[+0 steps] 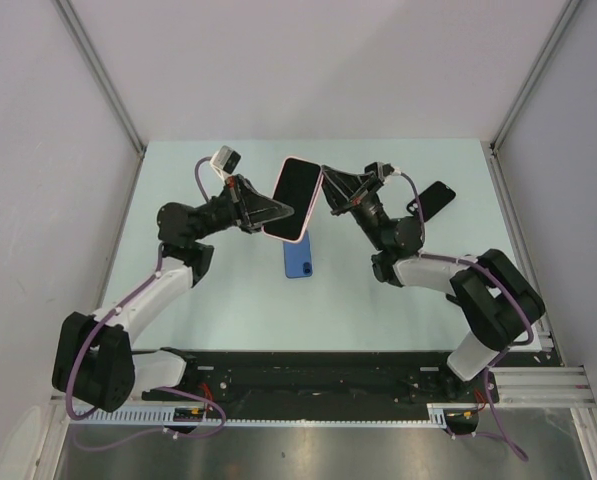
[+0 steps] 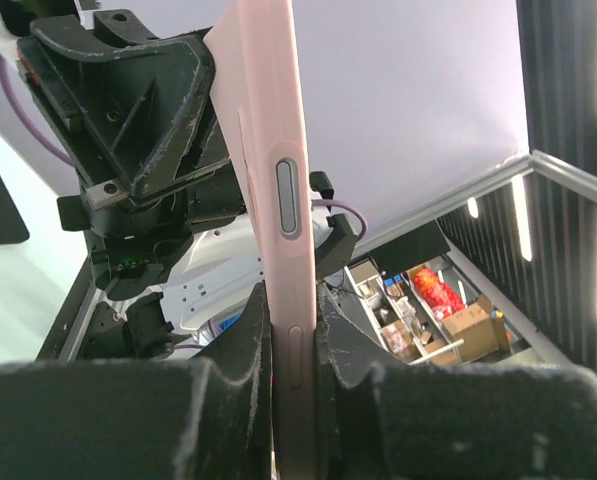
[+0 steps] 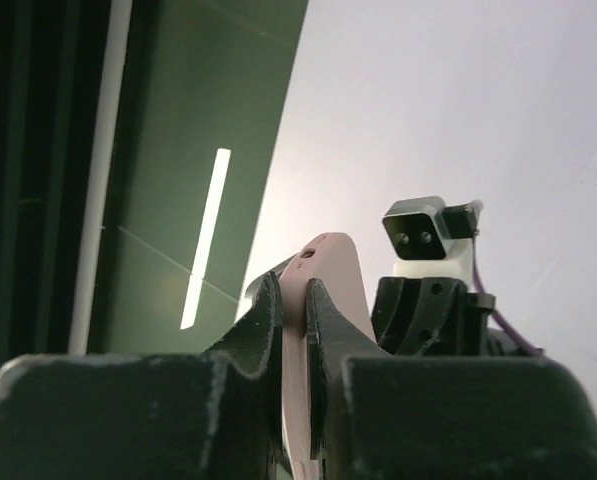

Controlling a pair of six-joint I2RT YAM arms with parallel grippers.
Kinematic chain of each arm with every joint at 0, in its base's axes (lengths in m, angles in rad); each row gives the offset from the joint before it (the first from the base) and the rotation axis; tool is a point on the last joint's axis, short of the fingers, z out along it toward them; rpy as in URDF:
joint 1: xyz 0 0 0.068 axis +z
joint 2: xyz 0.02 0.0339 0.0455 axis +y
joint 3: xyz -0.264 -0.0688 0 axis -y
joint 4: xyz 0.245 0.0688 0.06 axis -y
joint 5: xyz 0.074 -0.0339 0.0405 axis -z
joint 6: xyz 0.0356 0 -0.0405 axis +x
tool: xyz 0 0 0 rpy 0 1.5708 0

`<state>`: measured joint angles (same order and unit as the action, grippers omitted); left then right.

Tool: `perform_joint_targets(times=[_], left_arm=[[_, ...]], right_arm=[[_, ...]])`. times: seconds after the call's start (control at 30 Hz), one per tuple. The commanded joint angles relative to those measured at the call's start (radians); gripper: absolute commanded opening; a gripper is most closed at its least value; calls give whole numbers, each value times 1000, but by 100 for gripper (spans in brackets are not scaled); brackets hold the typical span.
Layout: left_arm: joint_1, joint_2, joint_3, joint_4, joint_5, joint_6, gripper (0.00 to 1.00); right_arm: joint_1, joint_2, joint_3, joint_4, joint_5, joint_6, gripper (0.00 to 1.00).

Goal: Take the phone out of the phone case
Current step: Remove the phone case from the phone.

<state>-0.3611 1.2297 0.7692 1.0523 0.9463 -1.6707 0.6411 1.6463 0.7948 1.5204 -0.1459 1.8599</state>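
Phone [image 1: 296,188], glossy black screen showing, sits in its smooth pink case [image 2: 274,120], held aloft over the table's [image 1: 218,290] middle. Left gripper [image 1: 277,212] pinches one long edge, right gripper [image 1: 328,181] a rounded corner, both jaws tight. Blue phone [image 1: 298,260] lies flat beneath.

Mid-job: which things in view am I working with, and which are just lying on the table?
In the job: phone; pink case around it; left fingers and right fingers, both shut on the case's edges.
Lying about: blue phone-shaped item on the table below the held phone; black phone-shaped item farther right.
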Motion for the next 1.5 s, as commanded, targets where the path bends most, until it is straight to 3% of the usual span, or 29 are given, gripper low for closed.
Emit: perform_joint_targets(times=[0.0, 0.13, 0.27, 0.37, 0.43, 0.53, 0.67, 0.87, 1.1, 1.27, 1.33, 1.37, 1.4, 1.47], left_arm=[[-36, -121, 171, 416, -86, 32, 0], [-32, -139, 165, 319, -80, 89, 0], [-29, -127, 186, 285, -49, 103, 0], [-29, -125, 206, 221, -34, 141, 0], [-27, -119, 211, 178, -35, 169, 0], [-29, -87, 203, 207, -35, 138, 0], [-27, -39, 196, 267, -29, 88, 0], [-27, 8, 206, 250, -11, 115, 0], [-27, 82, 219, 252, -7, 118, 0], [-27, 140, 180, 285, -20, 115, 0], [-27, 174, 160, 313, -27, 103, 0], [-27, 183, 157, 321, -27, 100, 0], [-27, 201, 145, 324, -30, 100, 0], [-27, 215, 131, 330, -41, 98, 0]], right_arm=[[48, 98, -71, -321, -248, -337, 0], [60, -9, -59, -656, -210, -572, 0], [71, -146, 29, -1134, -172, -829, 0], [68, -181, 44, -1245, -184, -916, 0], [66, -190, 44, -1255, -236, -944, 11], [75, -172, 43, -1226, -320, -967, 21], [94, -145, 43, -1191, -392, -990, 25], [111, -103, 44, -1126, -517, -993, 41], [124, -56, 41, -997, -612, -921, 46], [123, -2, 18, -785, -672, -768, 36], [117, 50, -14, -667, -696, -693, 24], [112, 73, -26, -525, -702, -642, 18], [103, 125, -38, -447, -704, -548, 4], [91, 177, -80, -199, -696, -391, 0]])
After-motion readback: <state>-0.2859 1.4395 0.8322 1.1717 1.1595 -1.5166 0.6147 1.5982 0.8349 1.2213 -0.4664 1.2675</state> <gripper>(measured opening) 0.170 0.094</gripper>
